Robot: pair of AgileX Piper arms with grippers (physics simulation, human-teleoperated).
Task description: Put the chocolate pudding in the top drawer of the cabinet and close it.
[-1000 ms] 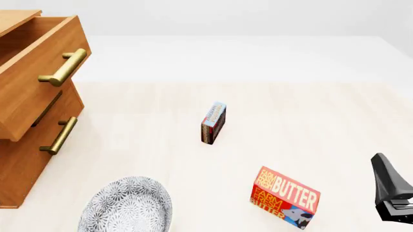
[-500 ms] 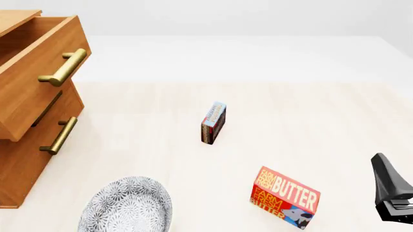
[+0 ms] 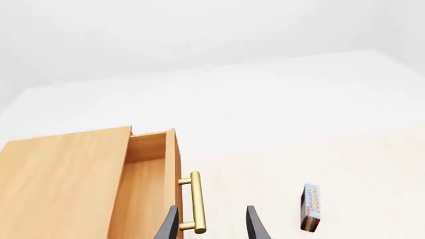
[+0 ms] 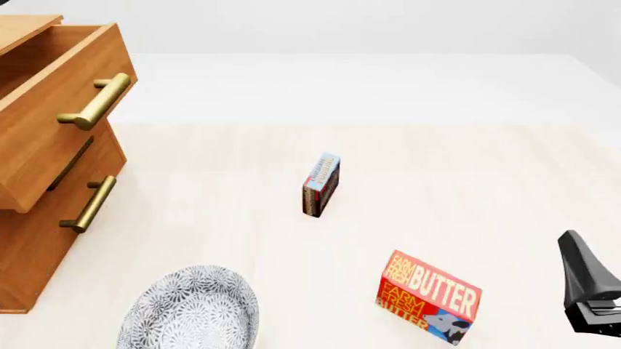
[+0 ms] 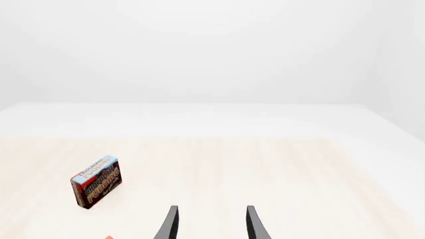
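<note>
Front view: chocolate pudding (image 4: 321, 185) upright, blue-red over brown; both claws spread, empty.

We count one cabinet (image 4: 39, 182) with two drawers, one chocolate pudding (image 4: 321, 185), one butter box (image 4: 429, 297) and one patterned plate (image 4: 189, 309).
</note>
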